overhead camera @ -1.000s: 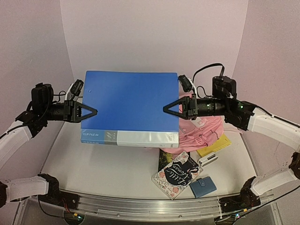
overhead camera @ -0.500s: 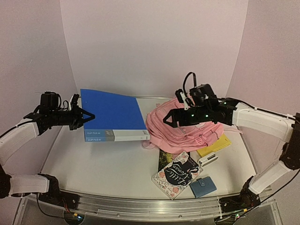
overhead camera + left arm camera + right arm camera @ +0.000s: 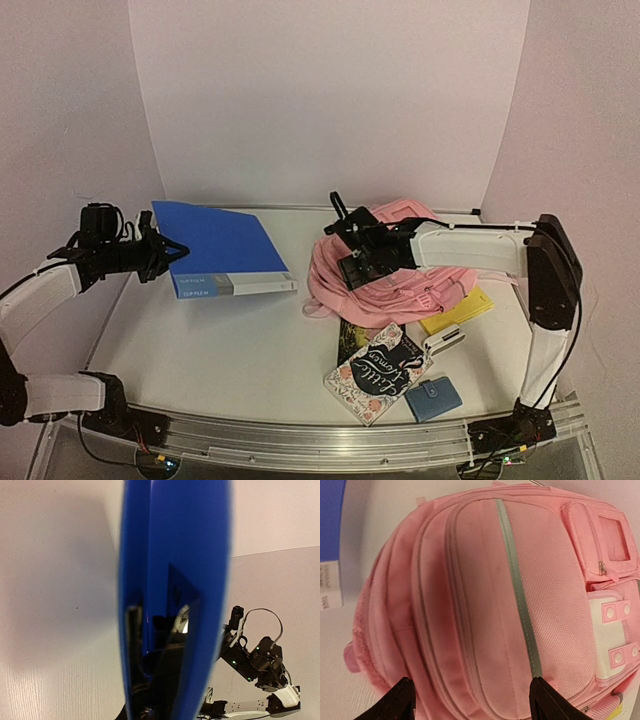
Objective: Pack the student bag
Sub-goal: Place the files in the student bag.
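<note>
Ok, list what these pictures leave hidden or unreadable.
- Top view: the right arm covers part of the student bag; its main opening is unseen.
- Top view: the dark item is mostly covered by the patterned book.
- Top view: the blue folder spine label is too small to read.
- Left wrist view: the folder fills the frame's middle, hiding the table behind.

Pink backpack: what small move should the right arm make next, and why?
Probably lower the right gripper onto the student bag: its jaws hang open above it, the bag looks zipped shut, and the left gripper holds the blue folder.
</note>
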